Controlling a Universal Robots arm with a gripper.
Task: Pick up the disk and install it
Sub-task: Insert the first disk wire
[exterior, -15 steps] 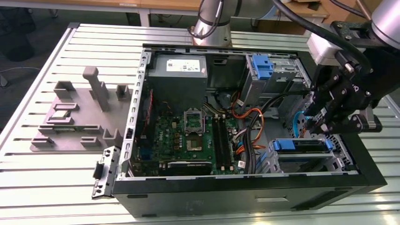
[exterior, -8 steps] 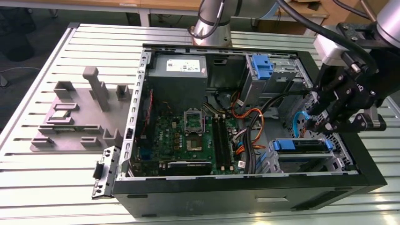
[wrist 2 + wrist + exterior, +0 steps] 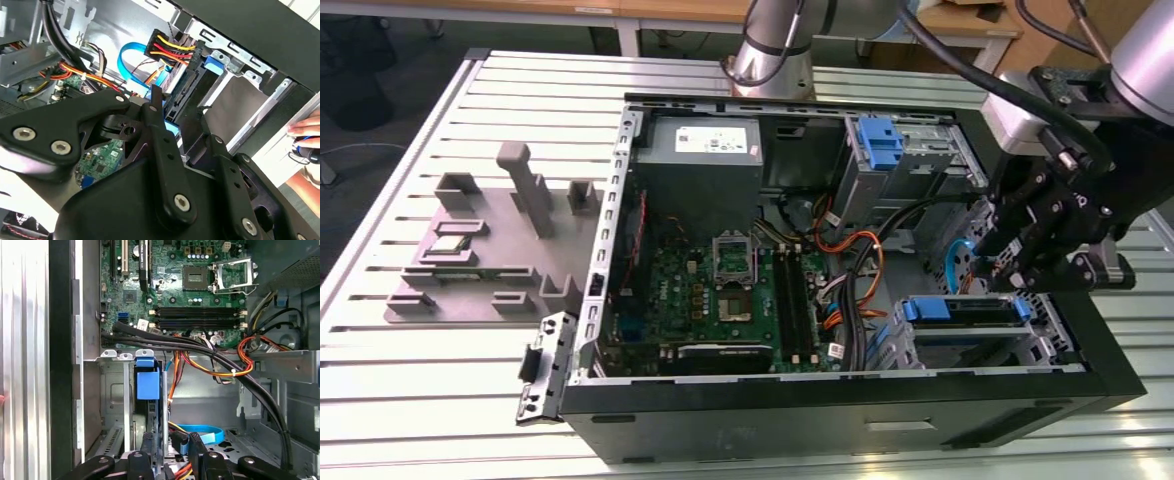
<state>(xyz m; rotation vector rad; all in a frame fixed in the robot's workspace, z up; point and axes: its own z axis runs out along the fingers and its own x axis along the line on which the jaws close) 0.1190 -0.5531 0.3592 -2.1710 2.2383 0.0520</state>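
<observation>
Open computer case (image 3: 854, 400) on a slatted table (image 3: 400, 380). At 3 o'clock, the gripper (image 3: 987, 275) is part open just by the edge-on disk — standing in its bay.

A slatted metal table (image 3: 427, 400) fills the exterior view, brightly lit, with glare on its slats. Behind it stand wooden desks (image 3: 654, 10) on white legs (image 3: 628, 40), over a dark floor (image 3: 414, 40) at that view's upper left.
</observation>
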